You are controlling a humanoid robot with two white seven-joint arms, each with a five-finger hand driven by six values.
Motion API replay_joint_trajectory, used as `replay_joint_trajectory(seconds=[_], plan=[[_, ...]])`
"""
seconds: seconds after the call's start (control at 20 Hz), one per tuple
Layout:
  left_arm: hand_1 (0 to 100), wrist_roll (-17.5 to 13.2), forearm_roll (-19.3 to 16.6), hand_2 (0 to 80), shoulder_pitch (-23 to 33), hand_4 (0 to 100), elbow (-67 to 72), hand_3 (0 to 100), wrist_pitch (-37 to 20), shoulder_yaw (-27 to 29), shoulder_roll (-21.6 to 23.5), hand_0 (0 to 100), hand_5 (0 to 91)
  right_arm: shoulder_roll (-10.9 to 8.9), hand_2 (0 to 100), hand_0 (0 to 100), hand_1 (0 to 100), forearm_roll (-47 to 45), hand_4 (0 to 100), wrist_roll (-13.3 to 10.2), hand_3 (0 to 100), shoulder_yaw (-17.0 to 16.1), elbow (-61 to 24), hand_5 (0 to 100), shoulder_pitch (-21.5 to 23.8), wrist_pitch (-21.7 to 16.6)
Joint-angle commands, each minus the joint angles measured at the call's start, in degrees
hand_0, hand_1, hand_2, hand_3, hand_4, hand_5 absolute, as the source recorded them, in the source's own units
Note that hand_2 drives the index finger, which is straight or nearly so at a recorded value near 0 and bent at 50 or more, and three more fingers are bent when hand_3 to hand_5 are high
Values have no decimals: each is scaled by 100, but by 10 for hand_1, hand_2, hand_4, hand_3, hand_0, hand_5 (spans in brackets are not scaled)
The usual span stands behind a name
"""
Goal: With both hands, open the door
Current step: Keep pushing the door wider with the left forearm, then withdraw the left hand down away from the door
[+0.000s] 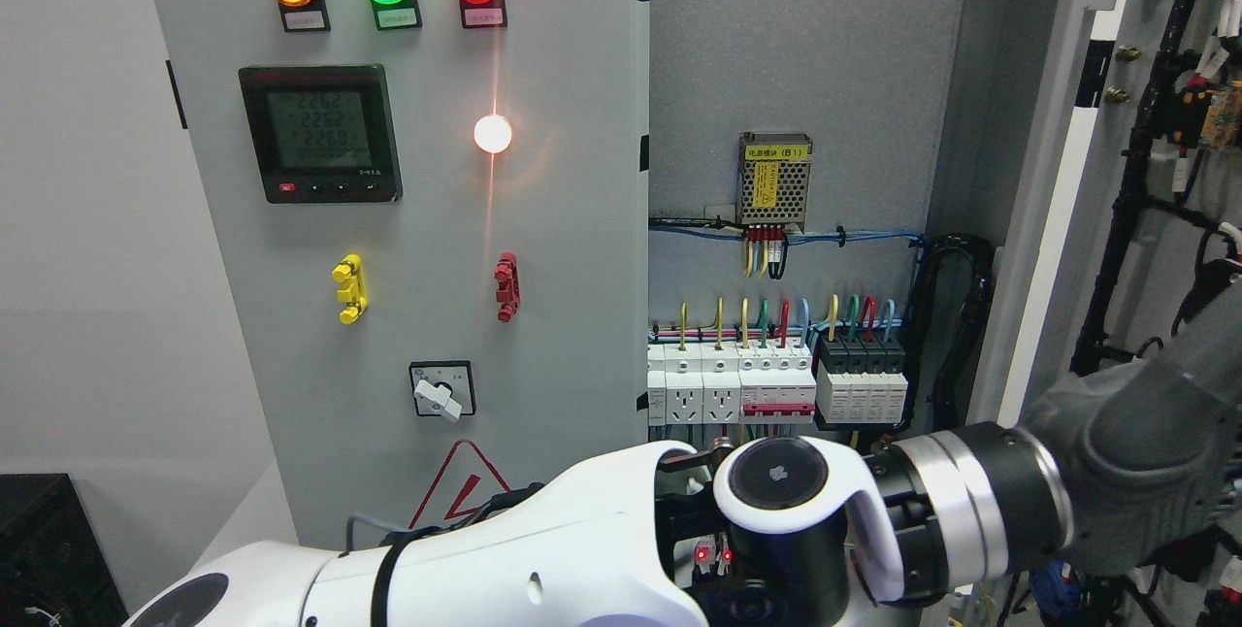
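The door (417, 219), carrying lamps, a meter (320, 134) and a rotary switch (442, 390), is seen at the left, beside the exposed breakers (730, 384). Only one arm is seen, stretched across low in view; whether either hand is open or closed cannot be told. Live wiring (776, 239) could be snagged if an arm is swung inward.
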Motion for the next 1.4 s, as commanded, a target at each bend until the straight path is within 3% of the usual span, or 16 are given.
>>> replay_joint_trajectory(seconds=[0.0,0.25,0.5,0.65,0.8,1.0,1.25,1.35], plan=[[0,-35,-6,0,586,0,-1153,0,-57,42,1551,0,0,-1,0,190,0,-123,0,1,0,0,1,0,0,1],[0,-44,-23,0,1421,0,-1662,0,-66,59,2404,0,0,-1,0,190,0,-123,0,1,0,0,1,0,0,1],[0,-35,-32,0,2230,0,-1725,0,-119,77,2896,0,0,-1,0,190,0,-123,0,1,0,0,1,0,0,1],[0,-35,-234,0,2739,0,-1725,0,-172,173,3055,0,0,8,0,190,0,-132,0,1,0,0,1,0,0,1],[0,-44,-856,0,3581,0,-1681,0,-181,279,3213,0,0,-1,0,191,0,-123,0,1,0,0,1,0,0,1],[0,-44,-1700,0,5233,0,-1602,0,-163,857,3231,0,0,-1,0,191,0,-132,0,1,0,0,1,0,0,1],[0,-44,-2570,0,6412,0,-1128,0,-181,1096,3222,0,0,8,0,191,0,-123,0,1,0,0,1,0,0,1],[0,-44,-2765,0,6834,0,-865,0,-259,1245,3222,0,0,-1,0,191,0,-132,0,1,0,0,1,0,0,1]])
